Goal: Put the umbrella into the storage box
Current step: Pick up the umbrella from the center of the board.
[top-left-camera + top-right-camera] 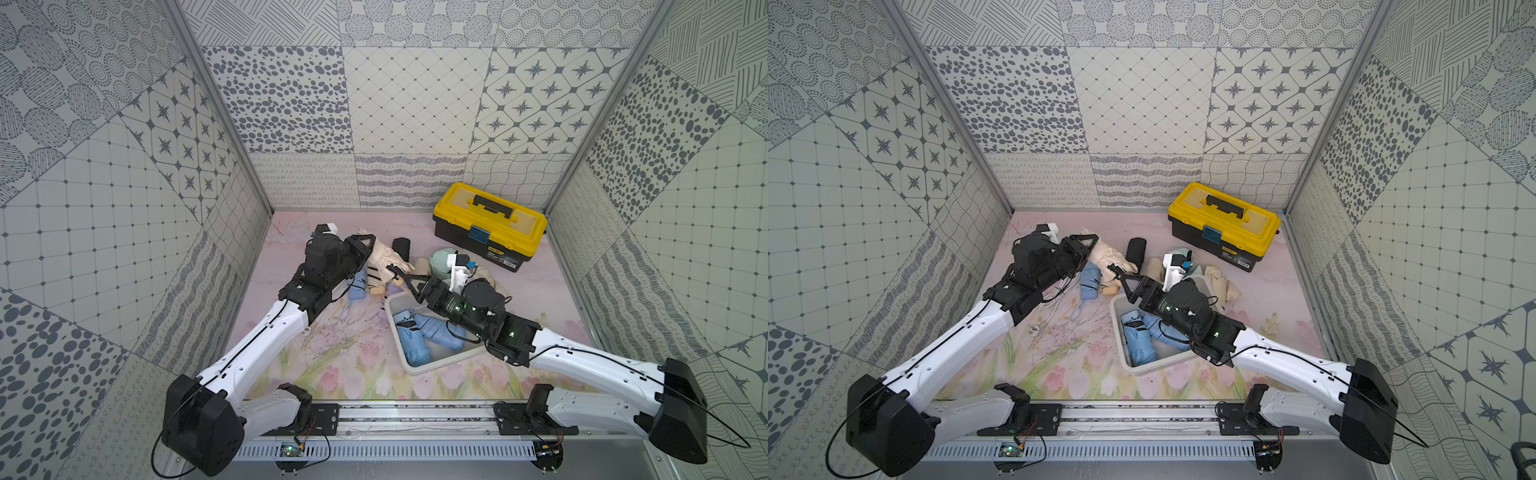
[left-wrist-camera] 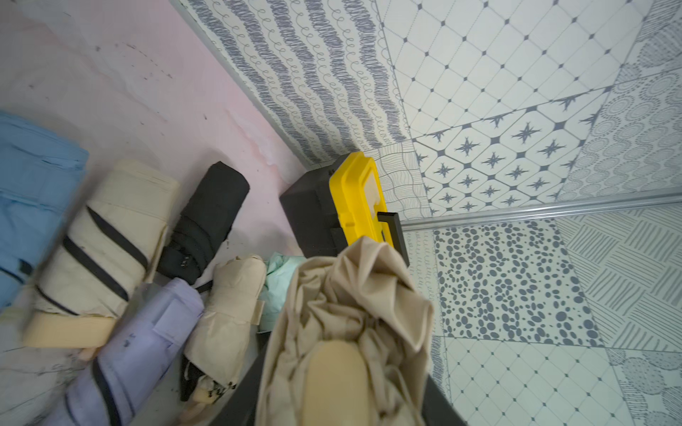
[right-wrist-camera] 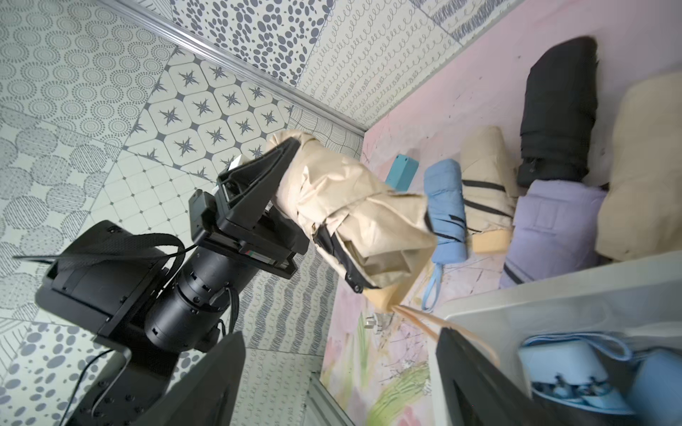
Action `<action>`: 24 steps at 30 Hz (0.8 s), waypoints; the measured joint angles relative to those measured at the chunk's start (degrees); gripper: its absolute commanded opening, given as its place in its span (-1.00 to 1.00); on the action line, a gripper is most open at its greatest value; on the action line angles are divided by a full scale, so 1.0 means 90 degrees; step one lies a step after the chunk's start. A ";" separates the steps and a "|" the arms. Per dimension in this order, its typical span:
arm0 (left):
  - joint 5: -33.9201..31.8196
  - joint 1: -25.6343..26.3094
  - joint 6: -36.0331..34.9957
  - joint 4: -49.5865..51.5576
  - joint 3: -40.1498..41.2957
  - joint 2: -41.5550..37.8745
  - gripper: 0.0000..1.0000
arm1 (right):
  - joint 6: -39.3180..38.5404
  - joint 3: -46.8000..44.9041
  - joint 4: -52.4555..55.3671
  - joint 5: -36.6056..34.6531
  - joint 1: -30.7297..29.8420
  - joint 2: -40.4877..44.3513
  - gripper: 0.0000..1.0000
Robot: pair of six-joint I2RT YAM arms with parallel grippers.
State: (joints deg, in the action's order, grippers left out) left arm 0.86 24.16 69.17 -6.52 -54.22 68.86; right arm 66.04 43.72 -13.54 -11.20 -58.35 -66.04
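Left end effector (image 1: 365,246) grips beige umbrella (image 3: 350,206), raised for transfer. Right end effector (image 1: 405,279) open, empty, near storage box (image 1: 440,365) rim.

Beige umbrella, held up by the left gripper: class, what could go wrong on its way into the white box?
The umbrella's loose cloth could snag on the box rim. The right arm hangs over the box, so the arms might collide. Two blue umbrellas already crowd the box; it may not fit.
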 measured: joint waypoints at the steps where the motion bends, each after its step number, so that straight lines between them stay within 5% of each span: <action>1: -0.0182 0.0175 0.0143 -0.0272 0.0046 0.0070 -0.10 | 0.0163 -0.0007 -0.0221 -0.0151 -0.0121 -0.0131 0.86; 13: -0.2630 0.1800 0.0962 -0.2895 0.0170 0.0835 -0.10 | 0.1022 -0.0017 -0.2654 -0.1814 -0.0478 -0.1163 0.98; 24: -0.4167 0.2409 0.1236 -0.3910 0.0170 0.0867 -0.10 | 0.0920 0.0236 -0.3993 -0.2540 0.0029 -0.1851 0.96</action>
State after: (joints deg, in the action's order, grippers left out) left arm -36.64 45.84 80.29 -41.71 -52.69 76.66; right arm 74.32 45.84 -49.47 -34.06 -58.08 -82.70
